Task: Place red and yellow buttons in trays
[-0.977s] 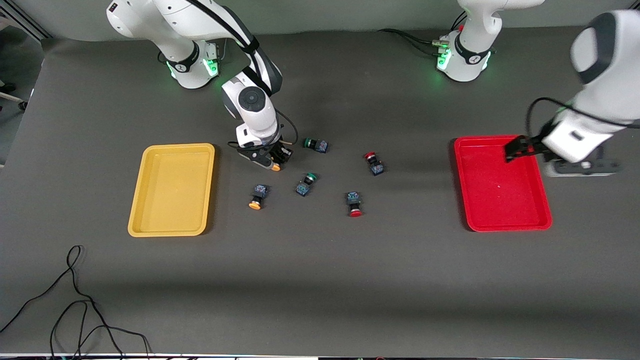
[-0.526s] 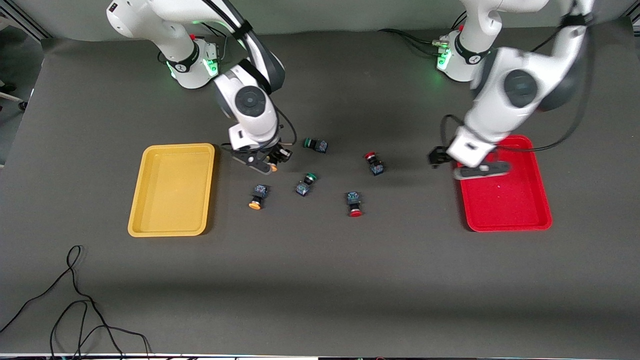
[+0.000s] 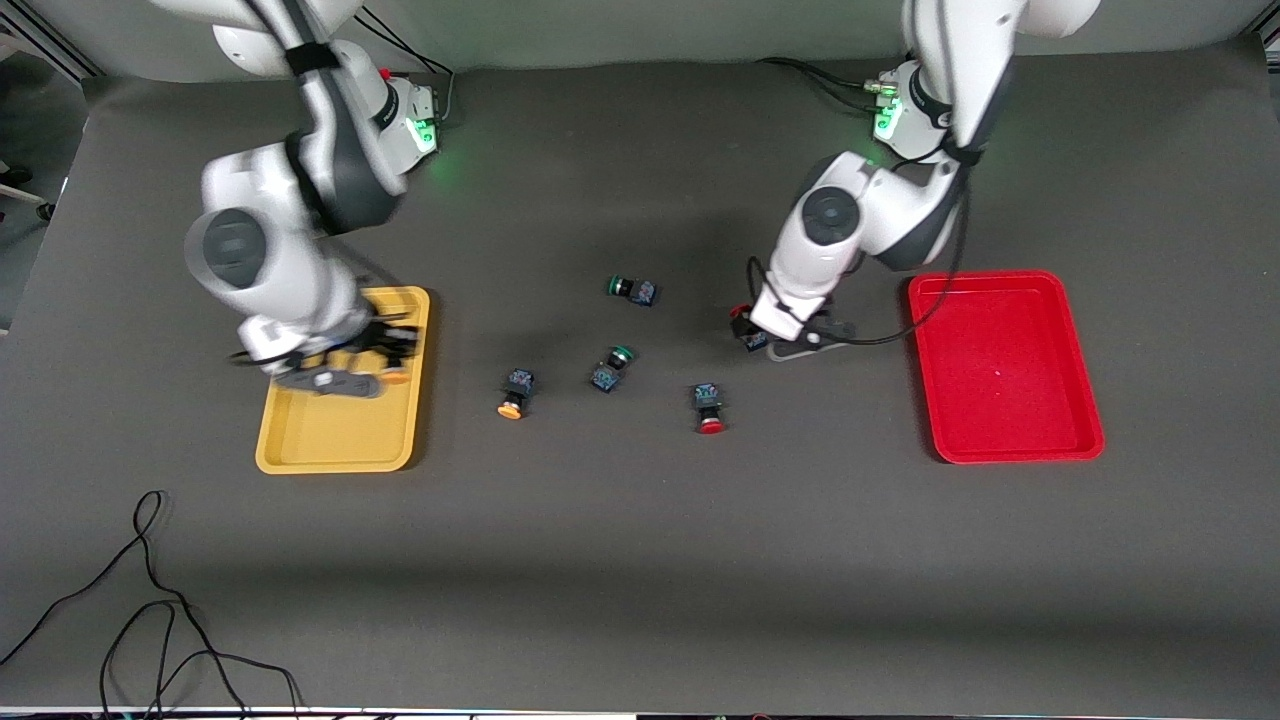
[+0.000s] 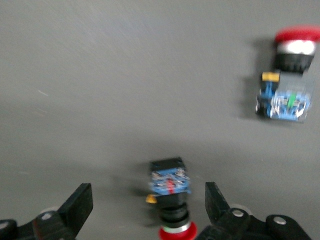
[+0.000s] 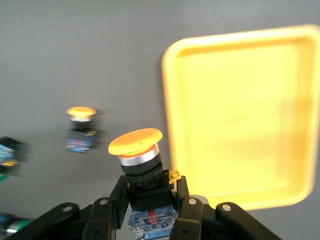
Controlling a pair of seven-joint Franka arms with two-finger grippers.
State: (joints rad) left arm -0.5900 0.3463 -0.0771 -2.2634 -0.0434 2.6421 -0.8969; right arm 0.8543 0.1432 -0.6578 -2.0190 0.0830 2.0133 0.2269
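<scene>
My right gripper (image 3: 385, 352) is shut on a yellow button (image 5: 136, 150) and holds it over the yellow tray (image 3: 330, 430) at the rim toward the table's middle; the tray also shows in the right wrist view (image 5: 240, 115). A second yellow button (image 3: 514, 395) lies on the table. My left gripper (image 3: 752, 330) is open, low over a red button (image 3: 741, 315), which sits between the spread fingers (image 4: 80, 205) in the left wrist view (image 4: 170, 182). The other red button (image 3: 709, 410) lies nearer the front camera. The red tray (image 3: 1000, 400) holds nothing.
Two green-capped buttons (image 3: 630, 289) (image 3: 612, 365) lie on the table's middle among the others. A black cable (image 3: 150, 600) loops on the table near the front camera at the right arm's end.
My right gripper lifted the yellow button from the table's middle and carried it to the yellow tray. My left arm swung from the red tray's end to over the red button.
</scene>
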